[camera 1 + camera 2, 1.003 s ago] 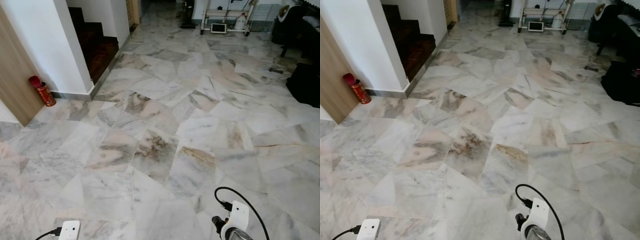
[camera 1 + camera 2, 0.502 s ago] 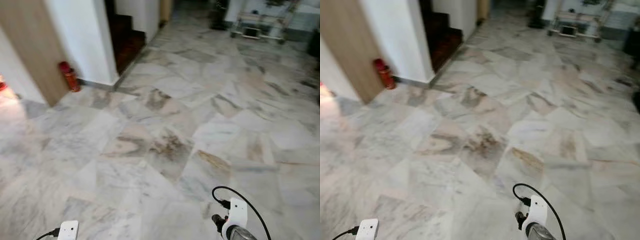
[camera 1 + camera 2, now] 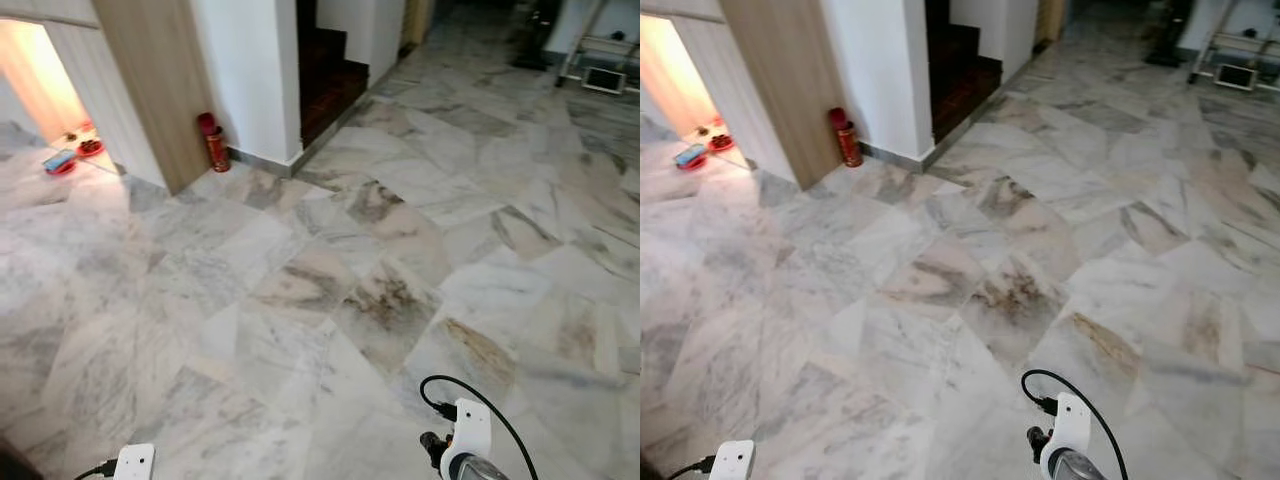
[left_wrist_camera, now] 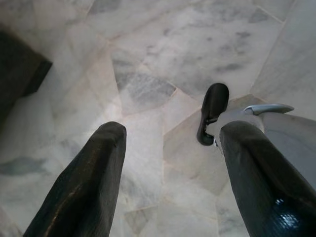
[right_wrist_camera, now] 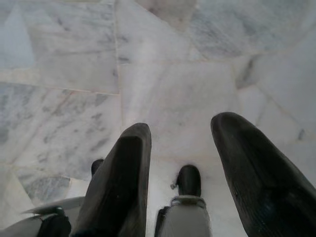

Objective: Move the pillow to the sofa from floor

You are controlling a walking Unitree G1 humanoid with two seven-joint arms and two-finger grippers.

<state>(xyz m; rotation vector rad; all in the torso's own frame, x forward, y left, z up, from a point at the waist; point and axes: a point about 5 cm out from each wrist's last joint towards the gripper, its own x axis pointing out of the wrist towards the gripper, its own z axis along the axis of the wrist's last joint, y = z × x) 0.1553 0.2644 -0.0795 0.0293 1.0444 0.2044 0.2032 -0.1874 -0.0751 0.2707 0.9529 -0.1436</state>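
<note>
Both arms hang low as the robot stands on the grey-veined marble tile floor [image 3: 330, 300]: the left gripper [image 4: 168, 173] and right gripper [image 5: 197, 168] each hold their black fingers apart over bare stone, gripping nothing. Farther off, a red cylindrical canister [image 3: 213, 143] stands against the light wood panel [image 3: 150, 80], beside dark wooden stairs [image 3: 325, 75]. No pillow or sofa is visible. A pillow would likely be light and soft, best pinched at a corner or edge.
</note>
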